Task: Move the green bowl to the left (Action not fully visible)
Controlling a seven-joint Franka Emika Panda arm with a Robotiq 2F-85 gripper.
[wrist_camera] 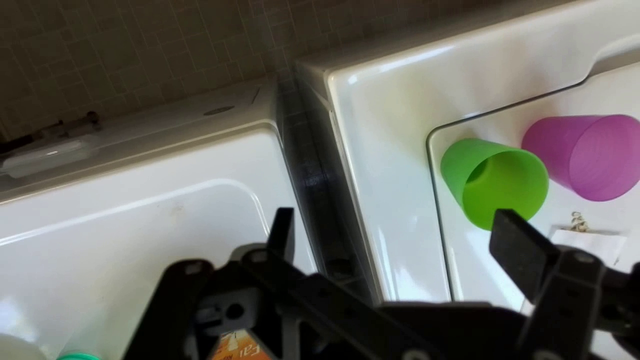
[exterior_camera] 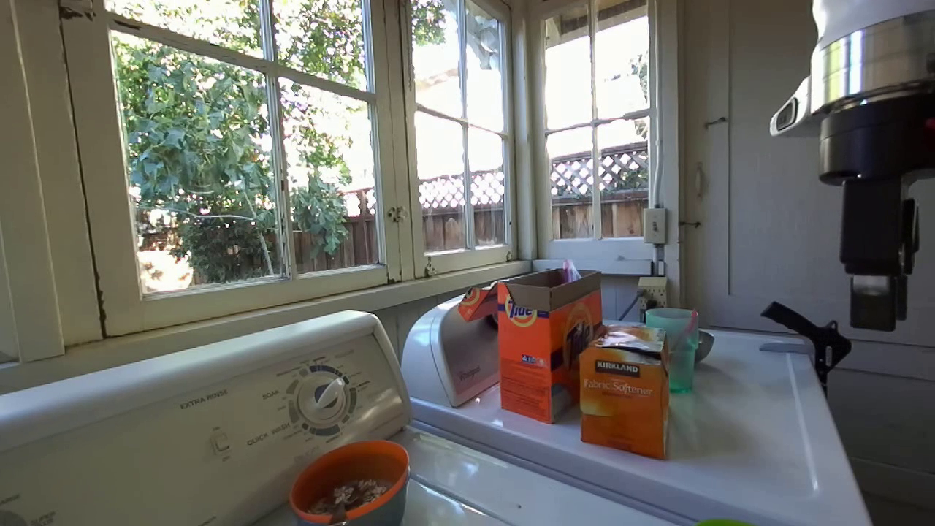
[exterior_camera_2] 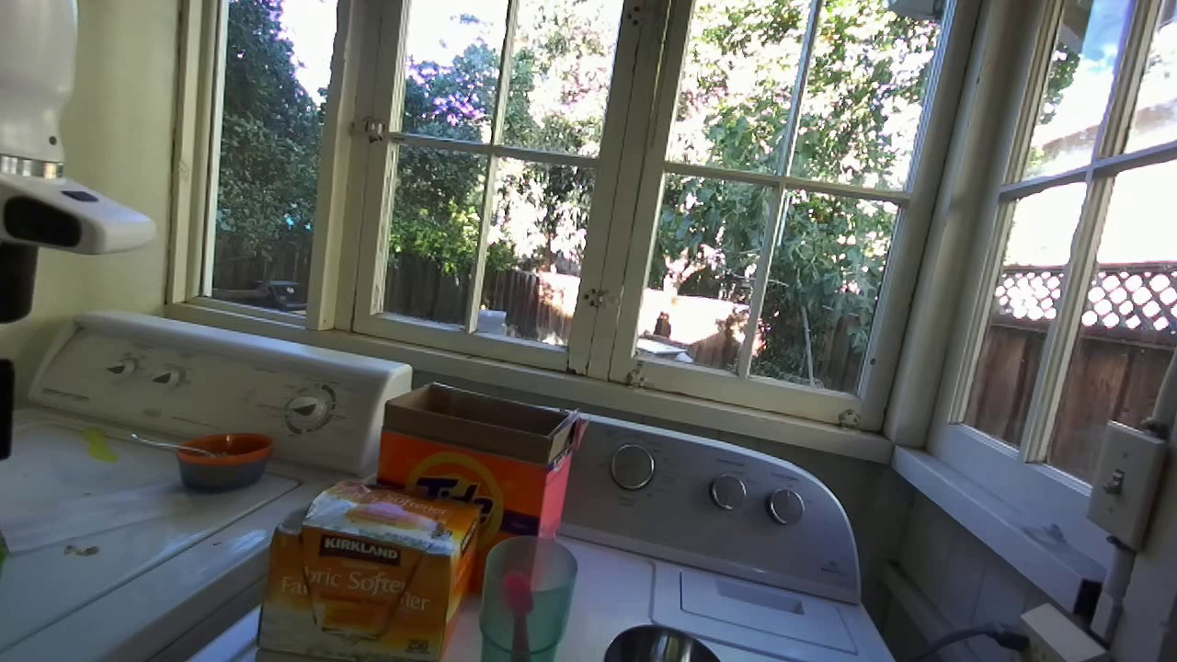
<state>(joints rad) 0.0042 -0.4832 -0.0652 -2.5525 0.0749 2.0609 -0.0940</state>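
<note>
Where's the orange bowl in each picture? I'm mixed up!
In an exterior view, the orange bowl is at the bottom edge, left of the Kirkland box.
In an exterior view, the orange bowl is on the left side, up-left of the Kirkland box.
In the wrist view, it isn't there; the green bowl is a different one.
Shared landmark: the Kirkland box; the orange patch with letters low in the wrist view is probably it.

Wrist view: purple bowl [wrist_camera: 585,157] crowds right of green bowl [wrist_camera: 500,186]; left side free, over bare machine top [wrist_camera: 387,155].
</note>
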